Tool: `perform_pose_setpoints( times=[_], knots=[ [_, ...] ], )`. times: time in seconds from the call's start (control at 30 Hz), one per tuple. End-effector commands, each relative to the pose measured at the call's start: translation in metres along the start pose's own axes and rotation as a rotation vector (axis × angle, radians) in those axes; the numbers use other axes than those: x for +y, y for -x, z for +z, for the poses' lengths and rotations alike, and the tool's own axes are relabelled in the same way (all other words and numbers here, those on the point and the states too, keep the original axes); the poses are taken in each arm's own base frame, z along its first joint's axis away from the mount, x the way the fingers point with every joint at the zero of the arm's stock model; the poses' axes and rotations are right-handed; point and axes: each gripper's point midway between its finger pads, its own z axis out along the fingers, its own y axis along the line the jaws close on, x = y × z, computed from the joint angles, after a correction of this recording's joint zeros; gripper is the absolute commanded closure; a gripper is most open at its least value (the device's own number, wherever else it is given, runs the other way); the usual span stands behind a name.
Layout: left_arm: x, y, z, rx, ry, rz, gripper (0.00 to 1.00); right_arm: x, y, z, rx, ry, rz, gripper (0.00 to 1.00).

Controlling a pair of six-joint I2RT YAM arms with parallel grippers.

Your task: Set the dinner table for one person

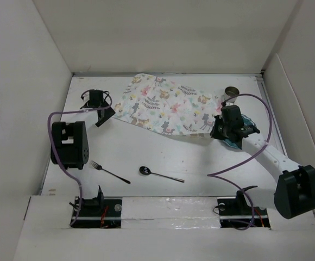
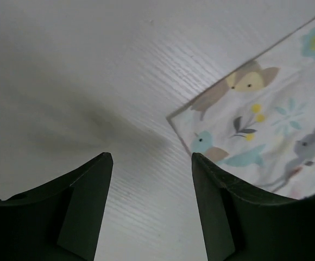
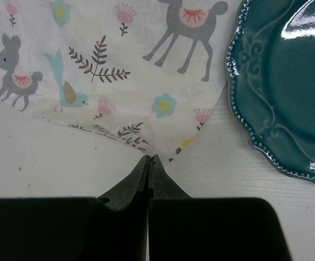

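The white dinner table (image 1: 201,157) holds a mat (image 1: 165,106) printed with pastel animals and leaves, lying skewed at the back middle. My right gripper (image 1: 215,134) is shut on the mat's near right corner; in the right wrist view the fingertips (image 3: 151,159) pinch that corner of the mat (image 3: 119,65), which is slightly raised. A teal plate (image 3: 288,87) lies just right of it, mostly under my right arm in the top view (image 1: 248,128). My left gripper (image 1: 104,116) is open and empty, low over the bare table (image 2: 92,81) beside the mat's left corner (image 2: 244,119).
A fork (image 1: 108,172) and a dark spoon (image 1: 160,174) lie on the table near the front middle. A small round cup (image 1: 232,92) stands at the back right by the mat's edge. White panels wall the table on three sides.
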Motion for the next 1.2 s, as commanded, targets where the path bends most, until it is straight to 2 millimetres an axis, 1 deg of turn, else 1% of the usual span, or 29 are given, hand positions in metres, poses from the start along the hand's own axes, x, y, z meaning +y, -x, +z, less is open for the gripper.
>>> perform_pose_setpoints(
  times=[0.0, 0.03, 0.07, 0.1, 0.13, 0.17, 0.27, 0.33, 0.37, 0.4, 0.43, 0.5, 0.53, 0.57, 0.6, 0.63, 0.7, 0.83, 0.87, 0.9, 0.93, 1.0, 1.03, 1.1, 1.13, 1.17],
  knots=[
    [0.000, -0.001, 0.005, 0.020, 0.095, 0.141, 0.44, 0.006, 0.006, -0.006, -0.029, 0.026, 0.009, 1.00],
    [-0.007, 0.005, 0.006, 0.007, 0.100, 0.155, 0.45, 0.007, 0.006, -0.007, -0.032, 0.031, 0.010, 1.00],
    [-0.005, -0.004, 0.012, 0.031, 0.127, 0.178, 0.45, 0.007, 0.006, -0.008, -0.031, 0.037, 0.010, 1.00],
    [-0.007, -0.008, 0.015, 0.033, 0.135, 0.202, 0.47, 0.009, 0.005, -0.008, -0.030, 0.047, 0.012, 1.00],
    [-0.009, -0.004, 0.016, 0.025, 0.141, 0.201, 0.48, 0.010, 0.006, -0.009, -0.033, 0.051, 0.015, 1.00],
    [-0.004, -0.011, 0.022, 0.047, 0.162, 0.205, 0.49, 0.010, 0.004, -0.009, -0.028, 0.054, 0.015, 1.00],
    [-0.001, -0.018, 0.033, 0.071, 0.181, 0.211, 0.52, 0.012, 0.003, -0.011, -0.028, 0.063, 0.025, 1.00],
    [0.000, -0.020, 0.037, 0.080, 0.187, 0.223, 0.59, 0.014, 0.001, -0.011, -0.026, 0.069, 0.022, 1.00],
    [0.005, -0.026, 0.041, 0.105, 0.202, 0.232, 0.70, 0.014, 0.002, -0.012, -0.030, 0.067, 0.022, 1.00],
    [0.005, -0.026, 0.041, 0.105, 0.202, 0.232, 0.70, 0.014, 0.002, -0.012, -0.030, 0.067, 0.021, 1.00],
    [0.007, -0.029, 0.043, 0.112, 0.207, 0.236, 0.73, 0.013, 0.003, -0.012, -0.033, 0.064, 0.021, 1.00],
    [0.010, -0.028, 0.043, 0.105, 0.221, 0.240, 0.85, 0.014, 0.003, -0.012, -0.032, 0.067, 0.021, 1.00],
    [0.011, -0.025, 0.043, 0.092, 0.232, 0.244, 0.88, 0.015, 0.003, -0.012, -0.032, 0.071, 0.024, 1.00],
    [0.010, -0.024, 0.044, 0.092, 0.231, 0.248, 0.88, 0.015, 0.003, -0.012, -0.030, 0.071, 0.023, 1.00],
    [0.012, -0.022, 0.045, 0.086, 0.243, 0.255, 0.95, 0.015, 0.003, -0.012, -0.032, 0.073, 0.027, 1.00],
    [0.009, -0.018, 0.048, 0.076, 0.247, 0.256, 0.99, 0.014, 0.002, -0.012, -0.033, 0.071, 0.030, 1.00],
    [0.012, -0.016, 0.049, 0.076, 0.270, 0.260, 1.00, 0.013, -0.001, -0.013, -0.031, 0.072, 0.028, 1.00],
    [0.009, -0.004, 0.041, 0.026, 0.271, 0.239, 1.00, 0.011, -0.005, -0.017, -0.033, 0.074, 0.036, 1.00],
    [0.008, -0.002, 0.034, 0.015, 0.257, 0.232, 1.00, 0.012, -0.004, -0.018, -0.037, 0.076, 0.039, 1.00],
    [0.005, 0.000, 0.030, 0.004, 0.236, 0.231, 1.00, 0.016, -0.007, -0.019, -0.027, 0.104, 0.038, 1.00],
    [0.002, 0.004, 0.021, -0.015, 0.214, 0.219, 1.00, 0.017, -0.006, -0.020, -0.030, 0.110, 0.040, 1.00],
    [-0.004, 0.007, 0.012, -0.021, 0.185, 0.207, 1.00, 0.017, -0.007, -0.020, -0.027, 0.107, 0.038, 1.00],
    [-0.004, 0.010, 0.003, -0.033, 0.174, 0.203, 1.00, 0.016, -0.006, -0.020, -0.025, 0.104, 0.037, 1.00],
    [-0.001, 0.013, -0.006, -0.052, 0.178, 0.197, 1.00, 0.015, -0.006, -0.020, -0.026, 0.096, 0.032, 1.00],
    [0.008, 0.014, -0.012, -0.053, 0.190, 0.180, 1.00, 0.012, -0.005, -0.019, -0.028, 0.088, 0.039, 1.00],
    [0.014, 0.013, -0.014, -0.050, 0.198, 0.170, 1.00, 0.011, -0.006, -0.017, -0.021, 0.084, 0.040, 1.00]
  ],
)
